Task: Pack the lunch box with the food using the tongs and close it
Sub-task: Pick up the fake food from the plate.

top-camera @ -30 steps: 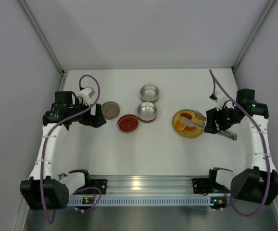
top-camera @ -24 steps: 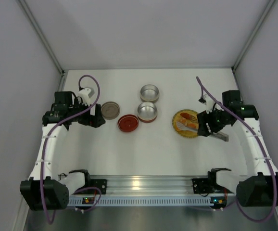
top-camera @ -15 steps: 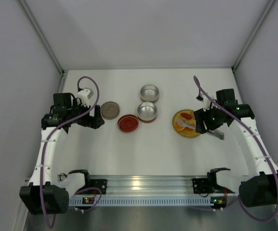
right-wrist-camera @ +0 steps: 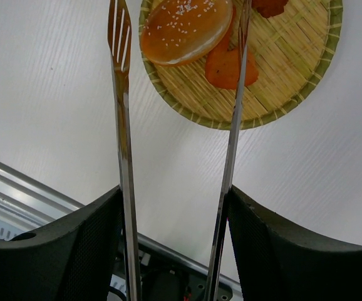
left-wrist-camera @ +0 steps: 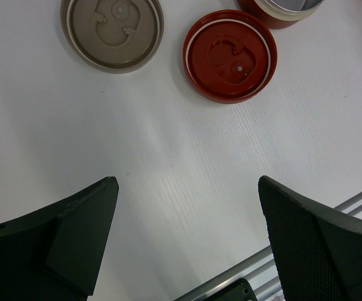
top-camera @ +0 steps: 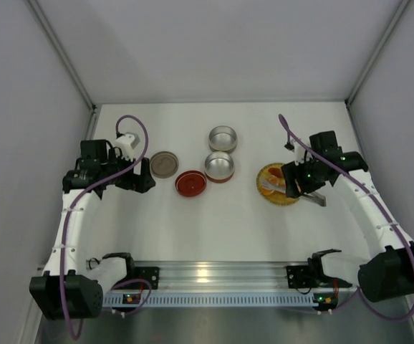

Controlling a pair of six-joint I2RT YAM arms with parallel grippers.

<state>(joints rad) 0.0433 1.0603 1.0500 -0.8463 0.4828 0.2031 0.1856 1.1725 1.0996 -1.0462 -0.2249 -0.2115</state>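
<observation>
The right hand (right-wrist-camera: 175, 213) is gripping the tongs (right-wrist-camera: 123, 125) around the middle, with the two arms standing spread apart. It hangs over the near-right edge of the yellow woven plate (right-wrist-camera: 281, 81).

One tong tip is over the plate. The other is just off the plate's rim, above the bare table (right-wrist-camera: 43, 94). The sesame bun (right-wrist-camera: 187, 25) lies on the plate between the two tips, and neither tip is seen to touch it. A red-orange piece (right-wrist-camera: 228, 69) sits on the plate just beside the bun, under the one tong arm.

The left hand (left-wrist-camera: 187, 188) is wide open and holds nothing. It is well apart from the plate.

Two round tins (top-camera: 222, 137) stand open to the left of the plate. The red lid (left-wrist-camera: 231, 55) and the grey-brown lid (left-wrist-camera: 112, 31) lie farther from the plate than the tins do.

Assessment: this is the first pick, and no food is in the tins. The next move calls for lowering the tips to the bun's sides and squeezing evenly. The bun is rounded and may slip out. It then has to be carried leftward from the plate to a tin.
</observation>
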